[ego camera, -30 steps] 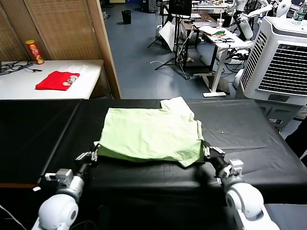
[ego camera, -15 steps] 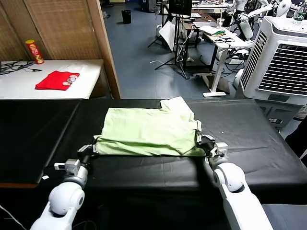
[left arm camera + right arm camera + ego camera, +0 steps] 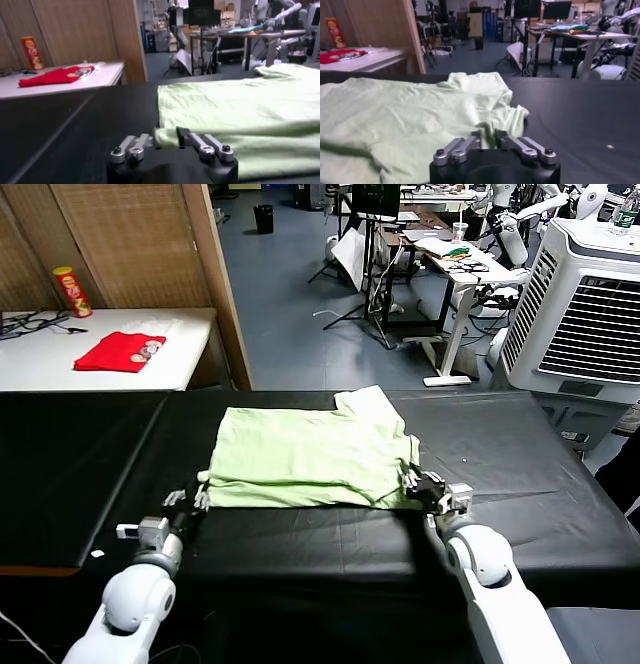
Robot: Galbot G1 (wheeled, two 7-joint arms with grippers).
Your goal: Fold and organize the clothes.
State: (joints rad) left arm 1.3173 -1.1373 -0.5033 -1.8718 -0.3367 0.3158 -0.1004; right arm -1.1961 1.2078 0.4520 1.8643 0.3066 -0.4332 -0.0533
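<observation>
The pale green shirt (image 3: pixel 310 454) lies on the black table (image 3: pixel 530 474), its near part doubled back into a flat band with one sleeve sticking out at the far side. My left gripper (image 3: pixel 190 497) rests at the shirt's near left corner. In the left wrist view its fingers stand apart, and the folded edge of the shirt (image 3: pixel 240 110) lies loosely between them at the left gripper (image 3: pixel 167 137). My right gripper (image 3: pixel 412 482) sits at the near right corner, open too. In the right wrist view the shirt (image 3: pixel 410 120) spreads just ahead of the right gripper (image 3: pixel 487 135).
A white side table (image 3: pixel 190 344) at the back left carries a bright red garment (image 3: pixel 120 351) and a red and yellow can (image 3: pixel 72 292). A large white air cooler (image 3: pixel 585 314) stands beyond the table's far right corner. A wooden partition (image 3: pixel 215 284) rises behind.
Both grippers carried the shirt's near hem away from me and laid it over the shirt, making a fold. Both jaws then opened and let the cloth go.
</observation>
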